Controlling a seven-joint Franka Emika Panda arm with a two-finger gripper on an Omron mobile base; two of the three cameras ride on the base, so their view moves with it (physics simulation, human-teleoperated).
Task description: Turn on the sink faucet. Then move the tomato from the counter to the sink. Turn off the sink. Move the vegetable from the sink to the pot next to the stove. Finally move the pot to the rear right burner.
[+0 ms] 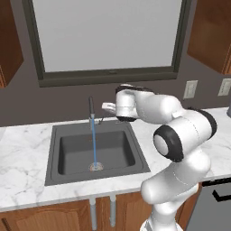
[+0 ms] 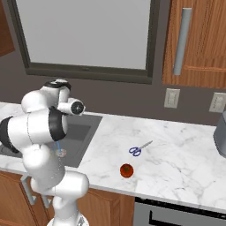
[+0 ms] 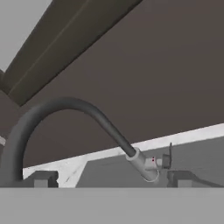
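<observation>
A: In the left base view, what is happening at the sink?
B: Water is running from the faucet into the basin; the end effector is hanging just beside it.
A: And the right base view?
B: The tomato is sitting on the table, near scissors.
A: The hand view?
B: The fingertips are standing wide apart, gripping nothing, facing the spout.

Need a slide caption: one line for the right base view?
Water runs into the sink; the tomato waits beside scissors on the marble counter.
</observation>
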